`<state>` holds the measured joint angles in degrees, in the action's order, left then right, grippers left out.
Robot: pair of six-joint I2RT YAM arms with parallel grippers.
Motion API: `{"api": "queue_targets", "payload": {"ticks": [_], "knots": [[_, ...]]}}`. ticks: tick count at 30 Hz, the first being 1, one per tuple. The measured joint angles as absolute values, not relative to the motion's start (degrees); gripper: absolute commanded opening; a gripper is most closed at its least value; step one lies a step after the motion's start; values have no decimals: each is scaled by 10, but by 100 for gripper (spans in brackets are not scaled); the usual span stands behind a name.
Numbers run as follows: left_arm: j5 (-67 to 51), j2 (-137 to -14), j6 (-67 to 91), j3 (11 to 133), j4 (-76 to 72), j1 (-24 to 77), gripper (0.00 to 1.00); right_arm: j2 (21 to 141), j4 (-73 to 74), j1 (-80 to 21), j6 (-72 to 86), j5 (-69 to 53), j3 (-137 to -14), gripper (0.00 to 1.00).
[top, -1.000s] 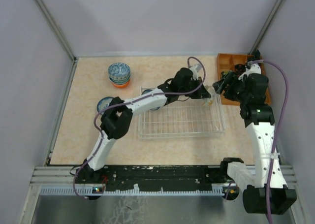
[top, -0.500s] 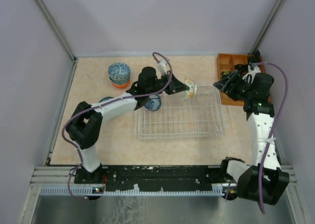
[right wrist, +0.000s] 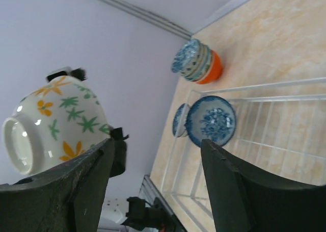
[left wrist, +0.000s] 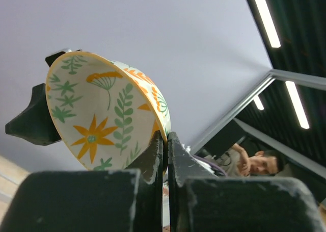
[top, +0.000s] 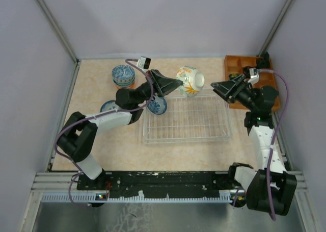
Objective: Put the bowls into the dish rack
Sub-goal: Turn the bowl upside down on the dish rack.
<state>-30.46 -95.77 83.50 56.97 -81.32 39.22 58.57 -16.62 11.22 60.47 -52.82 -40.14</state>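
Top external: left hand is gripping a floral bowl by its rim above the rack; right hand is gaping wide.

A robot lab test booth. Plain grey walls and metal rails box in a table. Strip lights hang overhead.

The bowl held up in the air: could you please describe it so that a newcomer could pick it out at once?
Look above the far edge of the wire rack. There the left pincer grips a bowl by its rim, tipped on its side. It alone is white with green leaves and orange flowers; the other bowls in view are mainly blue-patterned.
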Motion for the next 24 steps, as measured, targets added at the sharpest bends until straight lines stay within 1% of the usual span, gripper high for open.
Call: {"api": "queue_targets", "payload": {"ticks": [5,8,10,13,17,24], "knots": [[-280,-959,885,557,-853,402,0,564,-336,72,729,-530,-382,73],[-258,-952,898,544,-858,415,0,553,-484,60,821,-520,-352,73],[-240,-944,899,535,-858,425,0,562,-599,52,890,-504,-321,73],[-210,-926,899,530,-859,446,0,591,-724,34,978,-478,-289,73],[-178,-899,897,530,-864,463,0,601,-804,22,1043,-453,-272,74],[-143,-896,891,547,-867,477,0,586,-879,-11,1087,-408,-270,75]]}}
